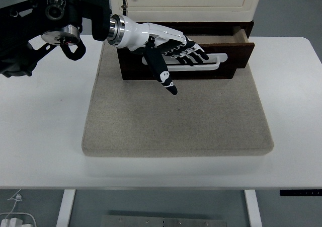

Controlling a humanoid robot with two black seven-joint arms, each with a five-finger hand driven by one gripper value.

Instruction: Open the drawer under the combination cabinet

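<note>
A dark brown drawer [236, 56] sits under the cream cabinet [191, 0] and stands pulled out. A long white handle [219, 62] runs across the drawer front. My left hand [176, 48], white with black finger joints, comes in from the upper left and lies over the handle. Its fingers [198, 55] stretch along the handle with their tips showing on top of it. The thumb [163, 76] points down and away, over the mat. The hand is open, not closed around the handle. My right arm is out of view.
Cabinet and drawer stand at the back of a grey felt mat [176, 121] on the white table [45, 126]. The black left forearm [45, 25] spans the upper left.
</note>
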